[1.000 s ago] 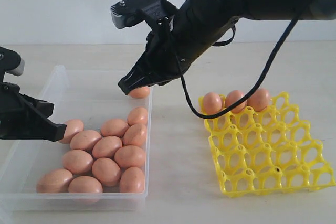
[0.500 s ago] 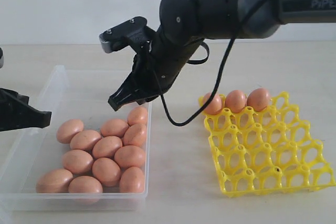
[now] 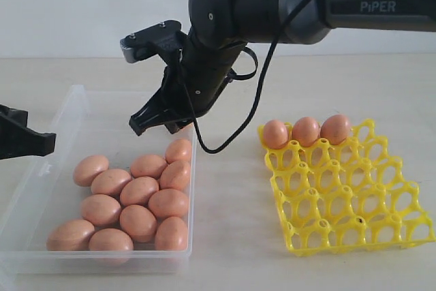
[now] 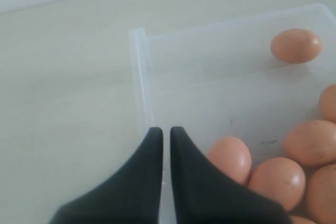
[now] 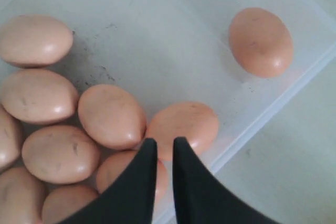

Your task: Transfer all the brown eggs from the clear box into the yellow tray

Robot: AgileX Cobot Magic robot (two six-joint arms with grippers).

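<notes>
Fetching next egg: right hand (image 5: 165, 141) above eggs (image 3: 139, 191) in box (image 3: 73, 103), nearly clenched, empty; left hand (image 4: 166, 129) clenched, empty. Next: spread jaws, lower astride one egg.

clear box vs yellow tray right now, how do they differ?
The clear box is see-through with solid walls; the yellow tray is an open lattice. The box holds many loose brown eggs; the tray holds three, seated along one edge row. Both rest on the table.
</notes>
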